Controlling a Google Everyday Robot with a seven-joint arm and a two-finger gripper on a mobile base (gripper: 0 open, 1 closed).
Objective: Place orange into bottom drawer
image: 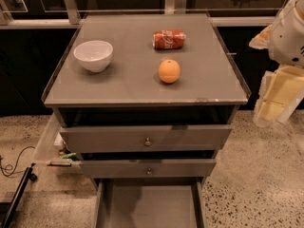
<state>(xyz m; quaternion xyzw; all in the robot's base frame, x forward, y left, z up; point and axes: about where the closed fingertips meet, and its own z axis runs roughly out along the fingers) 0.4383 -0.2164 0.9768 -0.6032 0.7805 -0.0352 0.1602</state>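
Right now the orange point(169, 71) sits on the cabinet's top surface point(128, 87), centre-right of frame, just below the red soda can point(169, 39), which lies on its side. White bowl point(93, 55) is upper left on the same surface, well apart from both. Bottom drawer point(149, 209) is pulled out at the bottom centre, grey floor showing. Two upper drawers w/ round knobs point(147, 141) are partly out above it. Gripper point(274, 109) hangs at the right edge of frame, off to the side of the cabinet, well apart from the orange; the jaws are open.
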